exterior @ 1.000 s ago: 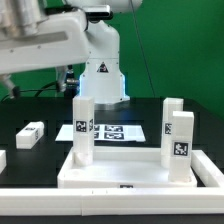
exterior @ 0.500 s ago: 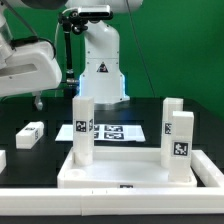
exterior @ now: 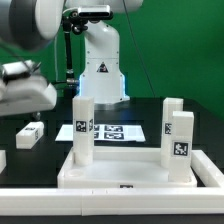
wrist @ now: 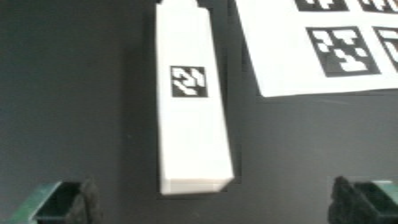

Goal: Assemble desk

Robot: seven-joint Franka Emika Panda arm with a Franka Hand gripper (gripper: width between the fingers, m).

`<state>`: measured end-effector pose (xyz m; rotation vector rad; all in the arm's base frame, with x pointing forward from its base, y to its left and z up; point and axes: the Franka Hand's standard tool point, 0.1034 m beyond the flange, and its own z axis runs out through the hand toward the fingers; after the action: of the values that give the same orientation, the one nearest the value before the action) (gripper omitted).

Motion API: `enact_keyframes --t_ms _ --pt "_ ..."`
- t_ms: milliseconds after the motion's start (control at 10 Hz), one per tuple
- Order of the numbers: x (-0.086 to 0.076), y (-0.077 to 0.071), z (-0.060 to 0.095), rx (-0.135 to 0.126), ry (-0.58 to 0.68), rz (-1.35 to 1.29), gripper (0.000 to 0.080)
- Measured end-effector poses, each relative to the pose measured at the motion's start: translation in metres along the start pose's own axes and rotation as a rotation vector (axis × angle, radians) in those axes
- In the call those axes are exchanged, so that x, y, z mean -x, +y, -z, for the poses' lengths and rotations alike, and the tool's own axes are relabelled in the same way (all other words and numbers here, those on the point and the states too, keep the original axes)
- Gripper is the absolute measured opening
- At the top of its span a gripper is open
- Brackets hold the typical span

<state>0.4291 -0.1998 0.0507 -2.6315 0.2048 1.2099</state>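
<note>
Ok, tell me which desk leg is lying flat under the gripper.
The loose leg at the exterior view's left, flat on the table below the gripper; the others stand upright on the desk top.

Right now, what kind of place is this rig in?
Likely a robotics lab test bench, not a home or workshop. Signs: a black table against a green backdrop, the marker board of printed tags lying flat, and a tagged white desk leg under the open pincer.

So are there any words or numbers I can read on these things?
No words or numbers can be read anywhere.
Loose leg: a black-and-white tag pattern, no letters.
Marker board: square tag patterns only.
Upright legs on the desk top: tags only.
Robot base: a small dark triangular mark, too blurred to read.
</note>
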Motion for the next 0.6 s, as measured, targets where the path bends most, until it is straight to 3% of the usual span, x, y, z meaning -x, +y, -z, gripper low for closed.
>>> enact_keyframes --t_ms 100,200,500,600 --pt "-0.003 0.001 -0.007 -0.002 -0.048 -0.018 0.0649" --pt "-0.007 0.002 -0.004 0.008 -0.025 -0.014 0.0649" --pt "-0.006 0.003 -0.004 0.007 -0.023 -0.018 0.0649" --pt "-0.005 0.007 -0.02 -0.007 -0.063 -0.071 0.0649"
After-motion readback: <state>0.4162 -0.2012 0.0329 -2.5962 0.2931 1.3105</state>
